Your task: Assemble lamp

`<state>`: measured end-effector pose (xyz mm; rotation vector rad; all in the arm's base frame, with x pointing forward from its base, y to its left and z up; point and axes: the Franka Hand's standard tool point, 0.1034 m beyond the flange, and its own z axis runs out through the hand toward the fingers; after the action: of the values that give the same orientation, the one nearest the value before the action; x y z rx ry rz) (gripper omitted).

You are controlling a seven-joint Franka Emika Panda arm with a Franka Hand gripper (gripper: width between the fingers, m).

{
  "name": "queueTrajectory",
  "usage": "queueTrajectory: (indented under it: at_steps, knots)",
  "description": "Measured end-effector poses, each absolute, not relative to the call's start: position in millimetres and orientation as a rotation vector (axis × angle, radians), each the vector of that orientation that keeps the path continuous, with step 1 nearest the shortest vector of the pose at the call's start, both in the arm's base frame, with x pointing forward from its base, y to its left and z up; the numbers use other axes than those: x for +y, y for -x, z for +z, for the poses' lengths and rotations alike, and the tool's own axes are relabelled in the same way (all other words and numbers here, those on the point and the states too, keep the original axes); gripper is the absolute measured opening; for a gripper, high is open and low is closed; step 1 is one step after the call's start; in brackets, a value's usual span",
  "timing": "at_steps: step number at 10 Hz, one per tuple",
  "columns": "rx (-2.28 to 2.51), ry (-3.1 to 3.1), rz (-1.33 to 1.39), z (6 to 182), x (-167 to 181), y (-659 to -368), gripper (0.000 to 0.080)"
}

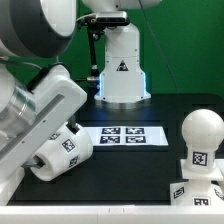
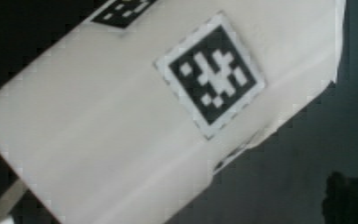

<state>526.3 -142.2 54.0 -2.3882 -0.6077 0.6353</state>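
The shade lies on its side at the exterior view's left, white and tapered, with square tags. My arm's white hand sits right over it and hides part of the fingers. In the wrist view the shade's wall fills most of the frame, very close, with one whole tag and parts of others on it; no finger shows clearly. The round-headed bulb stands upright on the angular base at the exterior view's lower right, far from my gripper.
The marker board lies flat on the black table between the shade and the bulb. The white robot pedestal with a triangle sticker stands behind it, before a green backdrop.
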Motion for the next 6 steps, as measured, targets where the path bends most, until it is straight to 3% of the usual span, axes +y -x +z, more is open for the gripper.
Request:
queueTrajectory:
  at_steps: [4,5,6]
  knots:
    - [-0.593,2.392,0.64,54.0,-140.7,-526.7,0.0699]
    - [-0.593,2.393,0.64,54.0,-140.9,-526.7,0.0583]
    - [-0.592,2.393,0.64,54.0,-141.1,-526.6,0.0583]
